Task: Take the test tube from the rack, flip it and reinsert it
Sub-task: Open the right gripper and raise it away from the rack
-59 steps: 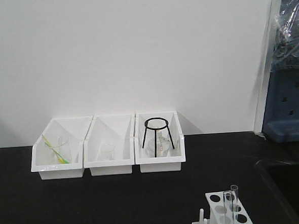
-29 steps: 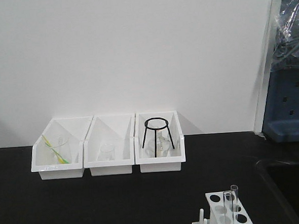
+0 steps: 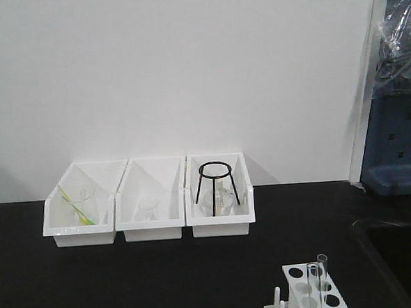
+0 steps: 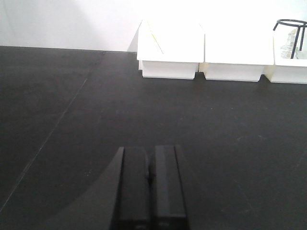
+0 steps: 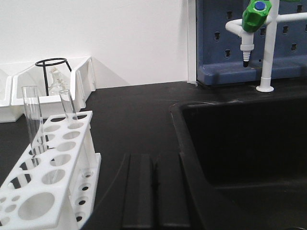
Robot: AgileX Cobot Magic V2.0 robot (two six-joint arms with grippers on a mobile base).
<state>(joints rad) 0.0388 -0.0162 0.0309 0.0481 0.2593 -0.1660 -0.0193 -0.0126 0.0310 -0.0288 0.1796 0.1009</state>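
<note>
Item 1, my left gripper point(image 4: 150, 177): jaws pressed together, nothing between them, low over bare black bench point(image 4: 96, 120).

Item 2, my right gripper point(image 5: 152, 187): jaws likewise closed flat and empty, beside the rim of a black sink point(image 5: 249, 143).

Item 3, the rack point(image 5: 45, 177): white, just left of my right gripper. Two clear test tubes point(image 5: 32, 120) stand upright in its holes.

Item 4, three white bins point(image 3: 147, 199) along the wall; the rightmost holds a black ring stand point(image 3: 215, 185).

Item 5, green-handled tap point(image 5: 254, 14) behind the sink.
</note>
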